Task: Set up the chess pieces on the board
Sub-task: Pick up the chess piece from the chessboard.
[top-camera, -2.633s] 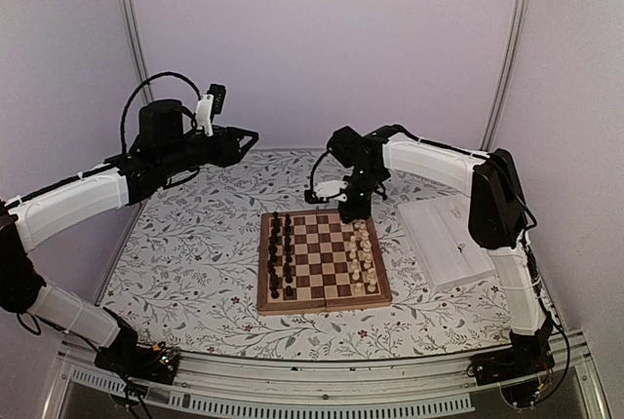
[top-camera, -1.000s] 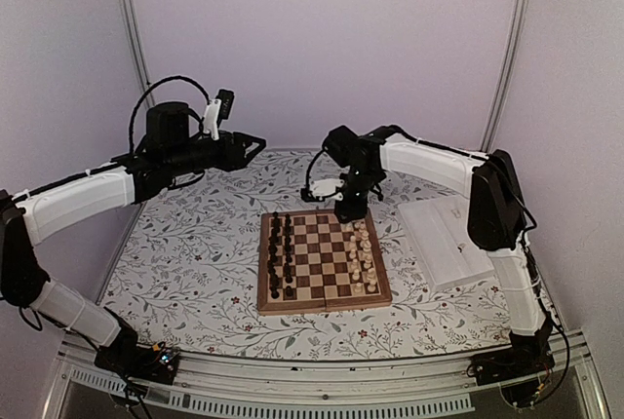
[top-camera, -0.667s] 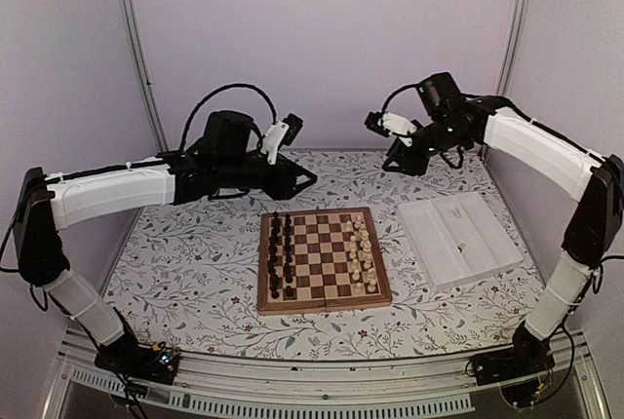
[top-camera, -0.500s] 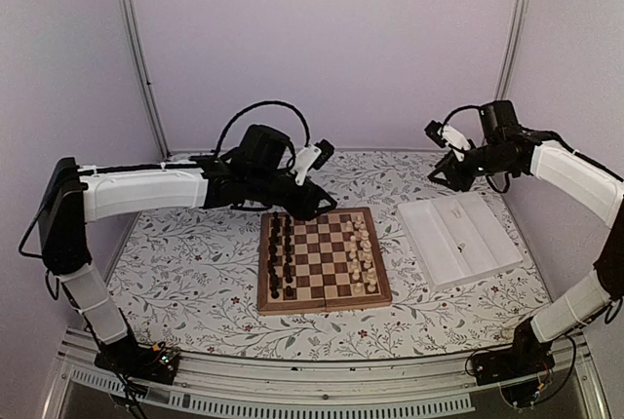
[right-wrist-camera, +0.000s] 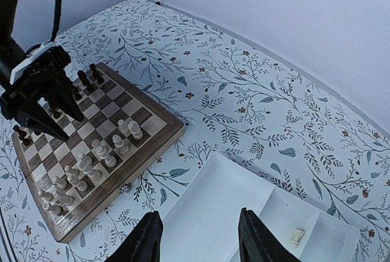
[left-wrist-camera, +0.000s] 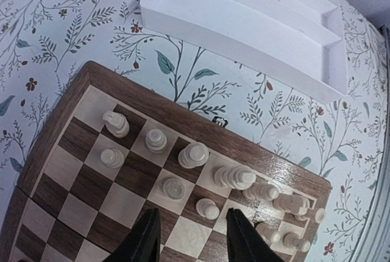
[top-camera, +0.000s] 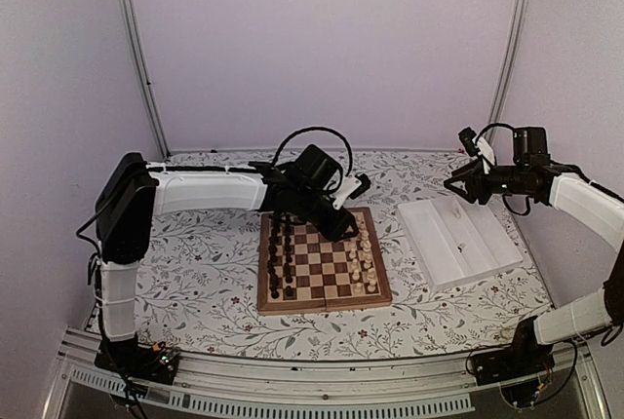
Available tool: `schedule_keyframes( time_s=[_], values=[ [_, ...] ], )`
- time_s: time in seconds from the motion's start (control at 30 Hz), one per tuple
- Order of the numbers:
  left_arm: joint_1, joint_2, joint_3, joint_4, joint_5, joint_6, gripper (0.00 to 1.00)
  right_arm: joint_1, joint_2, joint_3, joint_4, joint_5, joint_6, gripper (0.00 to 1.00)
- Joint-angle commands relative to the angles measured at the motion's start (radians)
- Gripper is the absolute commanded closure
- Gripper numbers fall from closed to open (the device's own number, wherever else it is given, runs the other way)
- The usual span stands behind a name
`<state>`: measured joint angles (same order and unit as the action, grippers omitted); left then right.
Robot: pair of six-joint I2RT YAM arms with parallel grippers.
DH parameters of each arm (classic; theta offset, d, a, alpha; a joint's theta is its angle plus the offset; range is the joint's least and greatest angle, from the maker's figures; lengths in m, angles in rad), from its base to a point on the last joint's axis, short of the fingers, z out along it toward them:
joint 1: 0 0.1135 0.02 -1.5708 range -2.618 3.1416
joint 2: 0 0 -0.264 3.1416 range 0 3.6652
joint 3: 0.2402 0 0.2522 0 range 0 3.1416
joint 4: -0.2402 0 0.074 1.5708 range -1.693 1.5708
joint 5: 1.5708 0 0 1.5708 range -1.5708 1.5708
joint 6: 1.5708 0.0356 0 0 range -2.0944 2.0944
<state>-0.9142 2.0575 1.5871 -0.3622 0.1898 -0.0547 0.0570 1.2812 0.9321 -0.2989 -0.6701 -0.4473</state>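
Now that the right arm has left the board: the left arm has swung in, and the left gripper hangs over the board's far end.
Left side: its fingers are apart with nothing between them.
Right side: the right gripper has moved out over the white tray, fingers apart and holding nothing.
On the board: the pale pieces stand in two rows down the right side, and the dark pieces down the left.
Left over: a few last pieces lie in the tray.
Meaning: the job looks nearly done, and the right arm seems set to fetch those pieces.
In the way: the pale pieces stand close together under the left fingers, so a bump could tip one. The tray's ridges crowd the last pieces.
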Motion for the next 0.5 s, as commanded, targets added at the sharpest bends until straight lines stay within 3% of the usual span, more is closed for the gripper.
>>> schedule_keyframes(
  time_s=[0.0,0.47],
  values=[
    [-0.013,0.053,0.071,-0.066,-0.006,0.018,0.6,0.001,0.004,0.004,0.034,-0.036,-0.002,0.55],
    [-0.012,0.151,0.152,-0.094,-0.039,0.01,0.69,0.001,0.01,-0.001,0.024,-0.031,-0.027,0.55]
  ],
)
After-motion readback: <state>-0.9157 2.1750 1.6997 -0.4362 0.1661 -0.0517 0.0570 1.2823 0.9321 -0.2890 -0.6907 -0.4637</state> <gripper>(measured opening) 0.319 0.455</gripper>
